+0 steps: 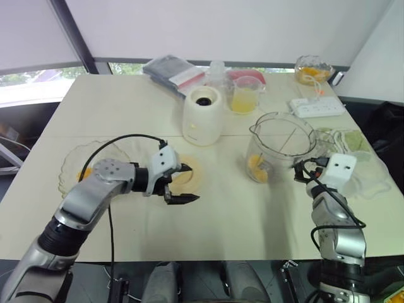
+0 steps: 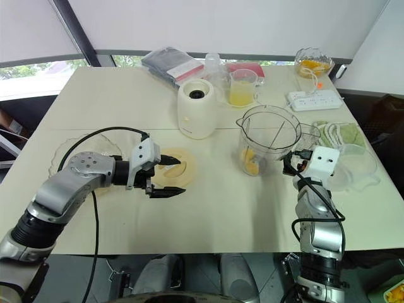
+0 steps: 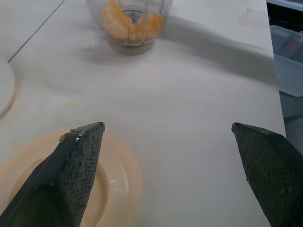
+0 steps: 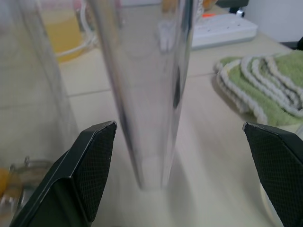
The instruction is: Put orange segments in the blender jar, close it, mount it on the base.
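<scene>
Left gripper (image 1: 191, 183) hovers spread wide over the yellow lid (image 2: 184, 172), its arm bent inward at the elbow. Right gripper (image 4: 179, 125), fingers also apart, straddles the handle of the blender jar (image 1: 282, 142), which holds orange segments (image 3: 130, 23). Beyond stands the white base (image 1: 202, 115).

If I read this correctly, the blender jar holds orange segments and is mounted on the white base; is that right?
Not quite: the blender jar holds orange segments but stands on the table, apart from the white base, as the left eye view shows.
</scene>
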